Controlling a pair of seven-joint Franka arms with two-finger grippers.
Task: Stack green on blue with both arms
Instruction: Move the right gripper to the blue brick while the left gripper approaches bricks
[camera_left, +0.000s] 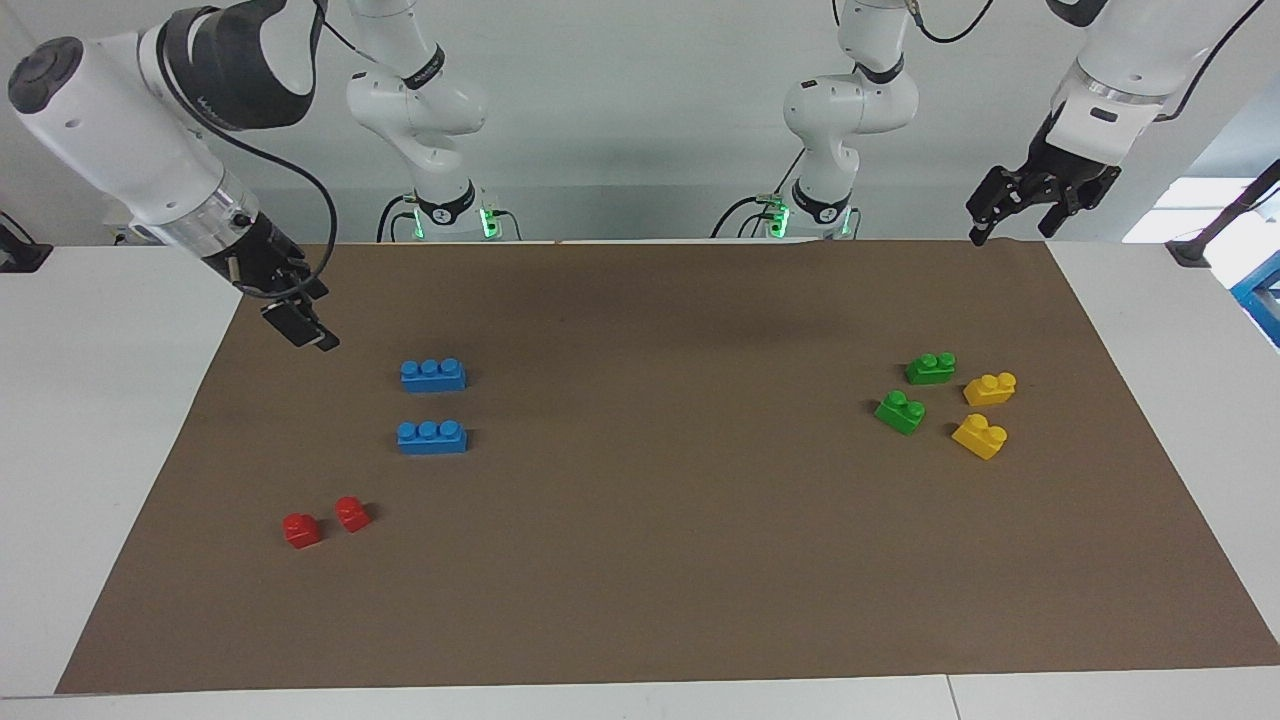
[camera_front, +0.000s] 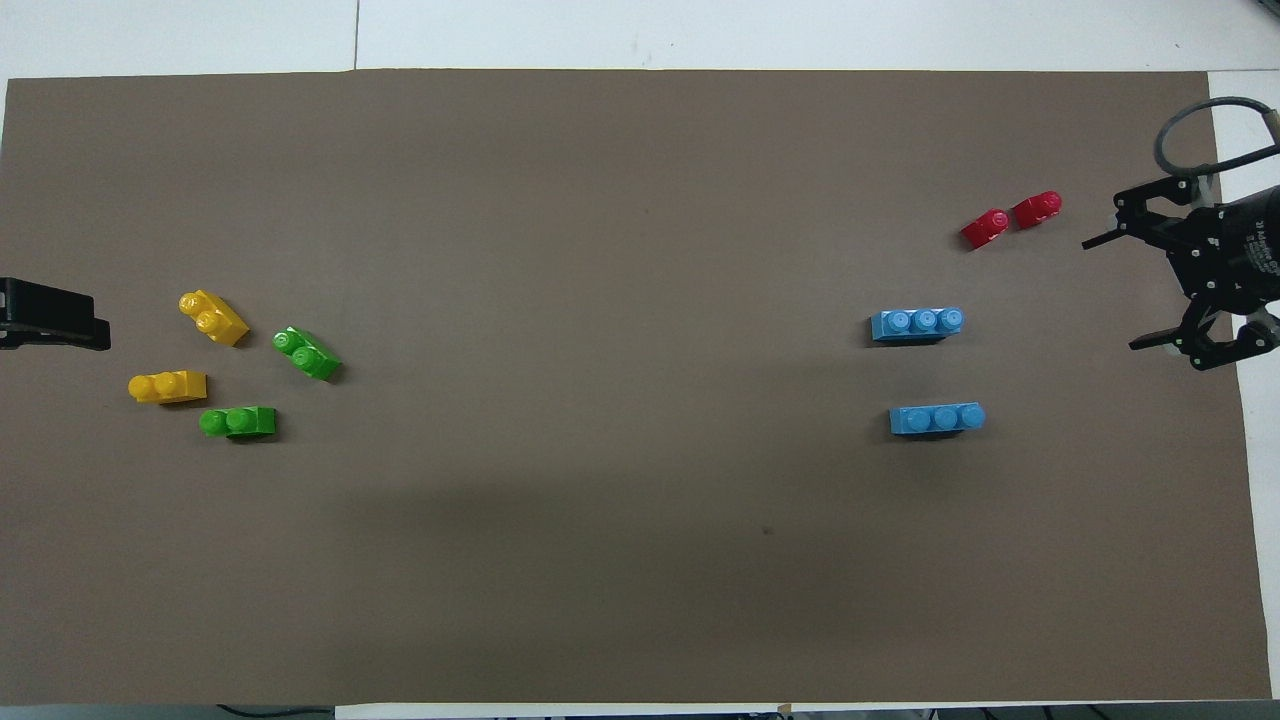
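Observation:
Two green two-stud bricks (camera_left: 930, 368) (camera_left: 900, 411) lie on the brown mat toward the left arm's end; they also show in the overhead view (camera_front: 238, 422) (camera_front: 307, 353). Two blue three-stud bricks (camera_left: 433, 375) (camera_left: 431, 437) lie toward the right arm's end, one nearer to the robots (camera_front: 937, 418) than its twin (camera_front: 917, 324). My left gripper (camera_left: 1010, 228) is open and empty, raised over the mat's short edge, apart from the green bricks. My right gripper (camera_left: 300, 330) (camera_front: 1110, 295) is open and empty, over the mat's edge beside the blue bricks.
Two yellow two-stud bricks (camera_left: 990, 388) (camera_left: 980, 436) lie beside the green ones. Two tiny red bricks (camera_left: 301, 529) (camera_left: 352, 513) lie farther from the robots than the blue ones. The brown mat (camera_left: 640, 600) covers most of the white table.

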